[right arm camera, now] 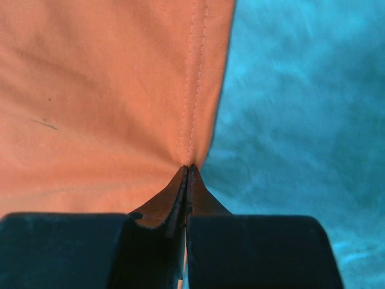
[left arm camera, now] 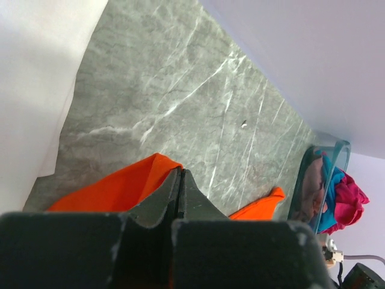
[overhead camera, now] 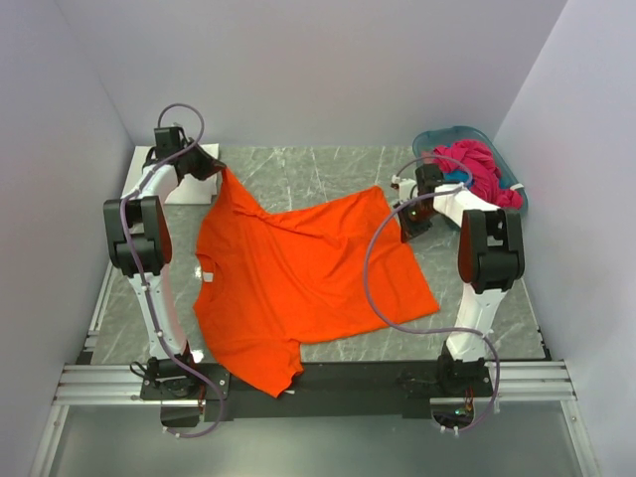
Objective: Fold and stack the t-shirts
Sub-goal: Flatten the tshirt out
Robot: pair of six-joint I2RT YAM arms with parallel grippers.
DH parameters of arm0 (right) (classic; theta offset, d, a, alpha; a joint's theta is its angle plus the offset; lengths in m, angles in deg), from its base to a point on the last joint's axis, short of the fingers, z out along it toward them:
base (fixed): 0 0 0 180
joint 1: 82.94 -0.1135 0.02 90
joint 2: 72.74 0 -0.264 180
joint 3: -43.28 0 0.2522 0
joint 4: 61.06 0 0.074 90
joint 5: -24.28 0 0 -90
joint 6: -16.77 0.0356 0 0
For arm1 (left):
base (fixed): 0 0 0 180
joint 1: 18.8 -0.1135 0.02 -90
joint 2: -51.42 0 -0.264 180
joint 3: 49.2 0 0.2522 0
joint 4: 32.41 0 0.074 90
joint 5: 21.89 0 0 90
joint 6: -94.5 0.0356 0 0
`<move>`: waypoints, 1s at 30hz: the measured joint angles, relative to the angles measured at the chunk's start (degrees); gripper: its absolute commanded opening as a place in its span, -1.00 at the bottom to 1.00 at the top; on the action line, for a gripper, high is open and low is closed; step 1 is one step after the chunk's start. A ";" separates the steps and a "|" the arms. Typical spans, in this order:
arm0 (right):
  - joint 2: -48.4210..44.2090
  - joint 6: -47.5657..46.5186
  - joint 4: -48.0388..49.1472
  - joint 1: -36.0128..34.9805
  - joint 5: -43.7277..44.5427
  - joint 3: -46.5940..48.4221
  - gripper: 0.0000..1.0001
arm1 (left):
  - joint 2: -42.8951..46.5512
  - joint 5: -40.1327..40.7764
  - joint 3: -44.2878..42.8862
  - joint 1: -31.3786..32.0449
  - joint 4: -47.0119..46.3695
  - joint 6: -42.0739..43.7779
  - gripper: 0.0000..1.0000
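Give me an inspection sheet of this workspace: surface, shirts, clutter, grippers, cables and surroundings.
Surface: grey marbled tabletop.
Job's things: orange t-shirt spread out, unfolded; magenta and blue cloth heaped in the teal basket at far right.
Clutter: white item at far left, partly hidden by the arm.
Grippers: left gripper shut on a shirt corner; right gripper shut on the stitched hem.
Cables: purple cable from the right arm loops over the shirt.
Surroundings: pale walls on three sides.
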 measured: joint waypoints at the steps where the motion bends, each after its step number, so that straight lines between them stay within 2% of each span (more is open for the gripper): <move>1: -0.42 -0.20 -0.07 0.50 -0.02 -0.55 -1.00 | 0.00 0.00 -0.33 0.00 -0.02 -0.02 -0.99; 10: -6.73 -3.15 -1.33 9.01 1.07 -9.09 -1.00 | -1.46 0.13 -1.07 0.72 -0.13 -0.28 -0.99; 12: -8.00 -3.65 -1.73 10.19 1.22 -10.60 -0.66 | -2.93 0.11 -2.16 1.40 -0.02 -0.81 -0.98; 13: -8.33 -3.89 -1.99 10.73 1.22 -10.97 -0.48 | -3.80 0.07 -2.99 1.79 -0.07 -1.11 -0.88; 14: -8.68 -4.26 -2.32 11.02 1.14 -11.34 -0.22 | -4.90 0.09 -4.04 2.29 0.07 -1.29 -0.78; 15: -8.96 -4.68 -2.71 11.21 0.76 -11.52 -0.19 | -6.08 0.09 -5.29 2.86 0.22 -1.53 -0.67; 16: -9.18 -5.18 -3.15 11.28 0.26 -11.63 -0.07 | -7.26 0.07 -6.60 3.41 0.48 -1.62 -0.34; 17: -9.40 -5.60 -3.72 11.32 -0.37 -11.61 0.06 | -8.31 0.07 -8.09 4.00 0.83 -1.64 -0.17; 18: -9.60 -6.03 -4.39 11.34 -1.38 -11.52 0.08 | -9.18 0.11 -9.29 4.42 1.03 -1.77 0.02; 22: -10.73 -7.80 -8.11 11.32 -6.56 -9.66 0.11 | -10.03 0.81 -12.22 5.66 3.06 -1.46 0.25; 24: -11.67 -8.85 -10.08 11.32 -10.03 -7.61 0.12 | -9.44 2.16 -12.92 5.81 3.45 -0.33 0.25; 30: -16.33 -11.82 -12.87 9.97 -19.98 -3.56 0.12 | -2.78 4.59 -7.98 5.33 4.26 4.61 -0.07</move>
